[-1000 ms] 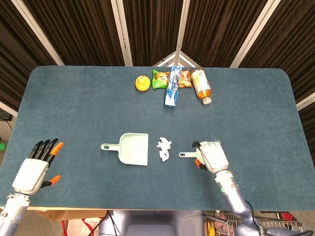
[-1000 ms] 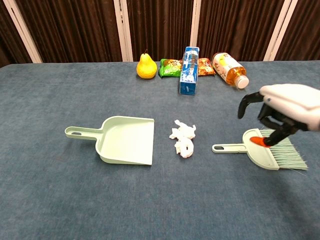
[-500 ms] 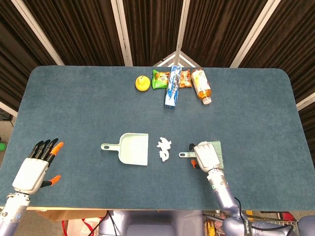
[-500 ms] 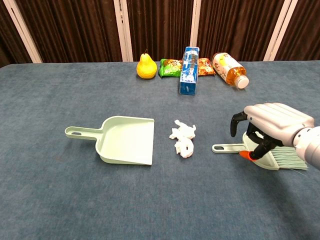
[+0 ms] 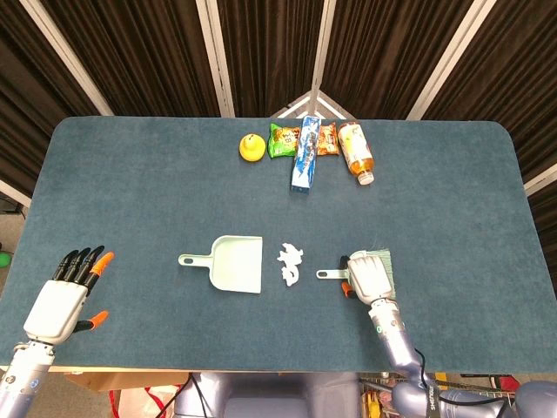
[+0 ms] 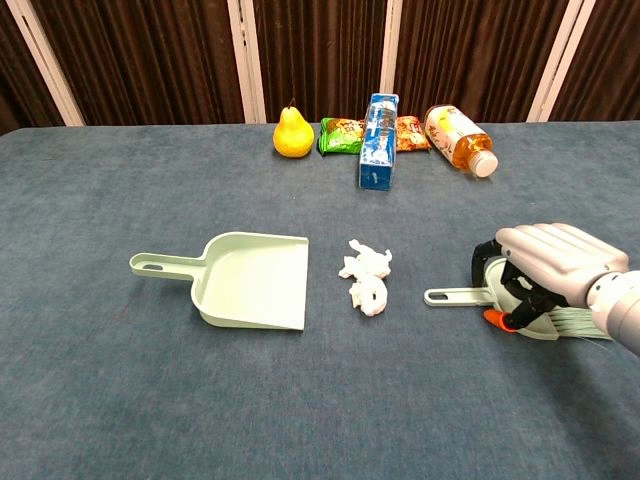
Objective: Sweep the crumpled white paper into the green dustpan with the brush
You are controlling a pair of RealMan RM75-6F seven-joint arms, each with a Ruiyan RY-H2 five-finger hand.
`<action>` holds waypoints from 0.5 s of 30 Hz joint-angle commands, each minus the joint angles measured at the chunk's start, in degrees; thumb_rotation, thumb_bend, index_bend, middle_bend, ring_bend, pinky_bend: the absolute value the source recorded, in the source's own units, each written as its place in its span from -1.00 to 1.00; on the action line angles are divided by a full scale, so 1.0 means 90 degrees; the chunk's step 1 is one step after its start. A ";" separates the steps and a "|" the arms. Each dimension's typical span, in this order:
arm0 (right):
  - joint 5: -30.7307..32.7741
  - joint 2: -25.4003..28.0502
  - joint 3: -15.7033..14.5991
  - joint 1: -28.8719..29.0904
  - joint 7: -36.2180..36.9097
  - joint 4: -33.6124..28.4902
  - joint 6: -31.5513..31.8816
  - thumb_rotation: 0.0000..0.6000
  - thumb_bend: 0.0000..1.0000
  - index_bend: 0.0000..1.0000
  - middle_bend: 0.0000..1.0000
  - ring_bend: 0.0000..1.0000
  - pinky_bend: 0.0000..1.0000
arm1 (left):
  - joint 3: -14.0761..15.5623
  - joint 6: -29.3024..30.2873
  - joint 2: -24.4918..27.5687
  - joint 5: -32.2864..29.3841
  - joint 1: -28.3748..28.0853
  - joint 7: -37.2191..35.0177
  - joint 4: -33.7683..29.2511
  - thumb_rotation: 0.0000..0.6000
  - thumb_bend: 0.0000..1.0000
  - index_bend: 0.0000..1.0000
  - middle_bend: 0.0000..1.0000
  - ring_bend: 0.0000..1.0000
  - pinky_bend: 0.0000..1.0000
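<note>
The crumpled white paper (image 5: 289,266) (image 6: 365,278) lies in two lumps just right of the green dustpan (image 5: 235,264) (image 6: 250,280), whose mouth faces it and whose handle points left. The brush (image 5: 326,273) (image 6: 455,295) lies flat to the paper's right, handle toward the paper and pale green bristles (image 6: 580,322) pointing right. My right hand (image 5: 368,277) (image 6: 550,260) sits low over the brush's neck, fingers curled over the far side and the thumb on the near side, gripping it. My left hand (image 5: 65,296) hovers open at the front left corner, fingers spread, holding nothing.
Along the back of the table stand a yellow pear (image 5: 252,147) (image 6: 292,133), a green snack packet (image 5: 283,139), a blue box (image 5: 305,154) (image 6: 377,141), an orange packet (image 5: 327,138) and a bottle lying on its side (image 5: 357,150) (image 6: 458,137).
My right hand has come down from above the brush onto its neck and its fingers have wrapped around it. The brush, paper, dustpan and left hand have stayed put.
</note>
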 commanded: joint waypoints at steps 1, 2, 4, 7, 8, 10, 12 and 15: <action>0.0042 -0.0014 -0.0019 -0.0003 0.0046 0.0064 -0.0042 1.00 -0.18 0.08 0.79 0.90 0.62 | 0.0002 -0.0002 0.0002 0.0004 -0.0002 0.0006 -0.0003 1.00 -1.00 -1.00 -1.00 -1.00 -0.90; 0.0049 -0.0022 -0.0020 0.0001 0.0051 0.0069 -0.0049 1.00 -0.14 0.12 0.79 0.90 0.62 | 0.0006 -0.0004 0.0004 0.0006 -0.0002 0.0006 -0.0002 1.00 -1.00 -1.00 -1.00 -1.00 -0.90; 0.0067 -0.0021 -0.0030 -0.0006 0.0067 0.0064 -0.0060 1.00 -0.04 0.28 0.79 0.90 0.62 | 0.0009 -0.0006 0.0005 0.0009 -0.0003 0.0004 -0.0004 1.00 -1.00 -1.00 -1.00 -1.00 -0.90; 0.0053 0.0004 -0.0044 -0.0013 0.0121 -0.0005 -0.0065 1.00 0.04 0.43 0.79 0.90 0.62 | 0.0012 -0.0014 0.0004 0.0007 -0.0006 0.0005 -0.0007 1.00 -1.00 -1.00 -1.00 -1.00 -0.90; 0.0037 0.0023 -0.0040 -0.0011 0.0143 -0.0047 -0.0059 1.00 0.06 0.47 0.79 0.90 0.62 | 0.0012 -0.0020 0.0005 0.0002 -0.0008 0.0012 -0.0010 1.00 -1.00 -1.00 -1.00 -1.00 -0.90; 0.0013 0.0081 0.0011 0.0005 0.0204 -0.0188 -0.0037 1.00 0.07 0.53 0.79 0.90 0.62 | 0.0007 -0.0033 0.0006 -0.0008 -0.0015 0.0039 -0.0022 1.00 -1.00 -1.00 -1.00 -1.00 -0.90; 0.0044 0.0161 0.0134 0.0032 0.0293 -0.0410 -0.0014 1.00 0.07 0.57 0.79 0.90 0.62 | -0.0002 -0.0050 0.0001 -0.0015 -0.0028 0.0100 -0.0029 1.00 -1.00 -1.00 -1.00 -1.00 -0.90; 0.0285 0.0334 0.0435 0.0086 0.0458 -0.0887 -0.0048 1.00 0.12 0.61 0.79 0.90 0.62 | 0.0006 -0.0143 0.0016 -0.0067 -0.0054 0.0199 -0.0117 1.00 -1.00 -1.00 -1.00 -1.00 -0.90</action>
